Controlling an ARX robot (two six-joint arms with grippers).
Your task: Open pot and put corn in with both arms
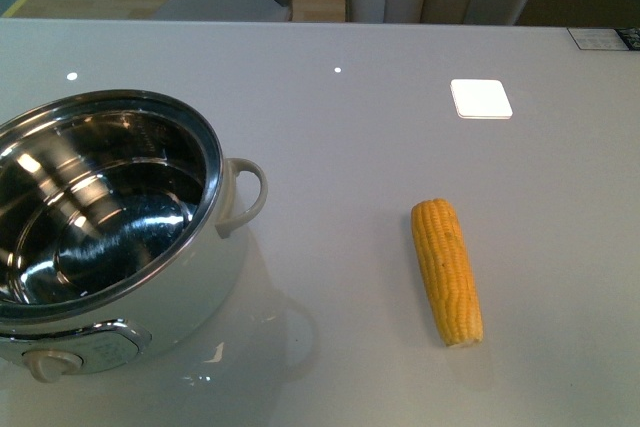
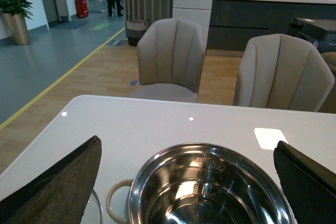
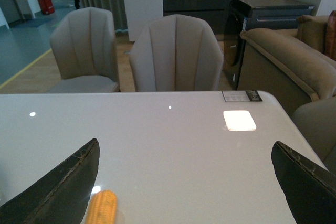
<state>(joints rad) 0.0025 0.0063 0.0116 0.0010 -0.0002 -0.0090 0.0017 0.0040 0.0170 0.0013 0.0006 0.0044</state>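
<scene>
The white pot (image 1: 215,277) stands at the table's left front with no lid on it; its steel inside is bare. Its loop handle (image 1: 245,197) points right and its knob (image 1: 50,362) faces front. The corn (image 1: 446,270) lies on the table right of the pot, lengthwise, well apart from it. Neither arm shows in the front view. My left gripper (image 2: 186,174) is open above the pot's steel rim (image 2: 210,150), fingers (image 2: 63,182) spread wide. My right gripper (image 3: 184,177) is open and empty above the table; the corn's tip (image 3: 102,208) lies by one of its fingers.
The grey table (image 1: 350,117) reaches far back. Padded chairs (image 3: 176,56) stand behind its far edge. A curved glass edge (image 2: 94,205), possibly a lid, shows beside the pot in the left wrist view. A printed label (image 1: 605,39) lies at the far right corner.
</scene>
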